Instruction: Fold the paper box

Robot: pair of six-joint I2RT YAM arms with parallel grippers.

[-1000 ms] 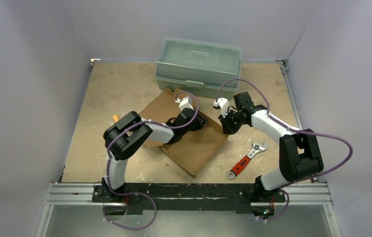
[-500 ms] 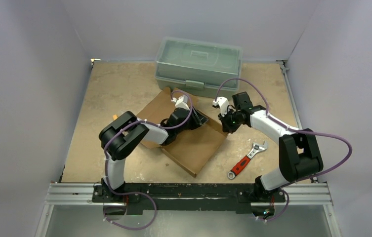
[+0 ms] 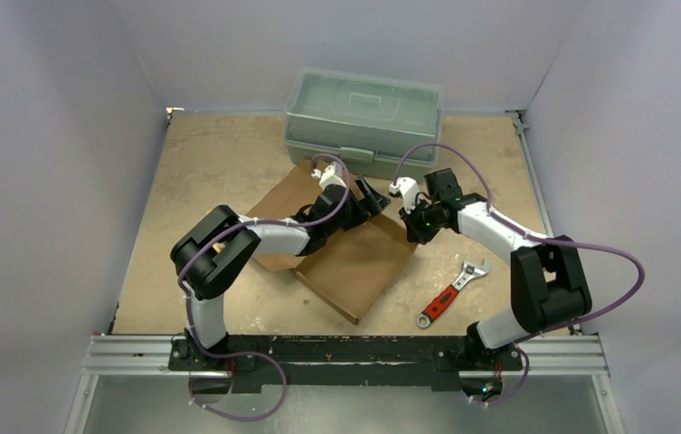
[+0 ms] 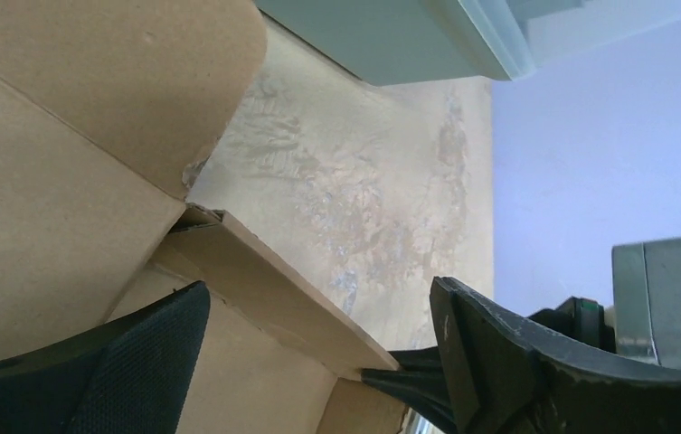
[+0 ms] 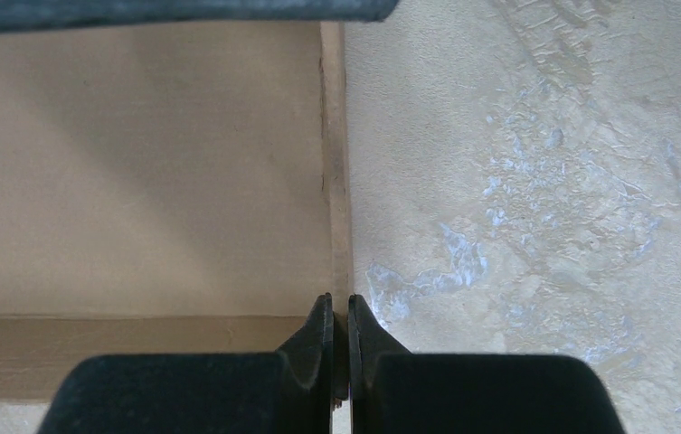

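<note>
The paper box (image 3: 354, 262) is brown cardboard, partly folded, lying mid-table with a low wall raised along its right side. My left gripper (image 3: 373, 199) hovers over the box's back corner, jaws wide open, with nothing held. In the left wrist view the box's raised wall (image 4: 273, 289) runs between the open left gripper's (image 4: 316, 298) fingers without touching either. My right gripper (image 3: 413, 226) is shut on that wall's end at the right back corner. The right wrist view shows the thin cardboard edge (image 5: 335, 181) pinched in the right gripper (image 5: 340, 312).
A grey-green plastic toolbox (image 3: 364, 113) stands just behind the box, close to both grippers. An adjustable wrench with a red handle (image 3: 449, 294) lies on the table right of the box. Purple walls enclose the table.
My left gripper has opened wide and moved back toward the toolbox, off the box's floor. My right gripper has closed on the wall's edge and barely moved.
</note>
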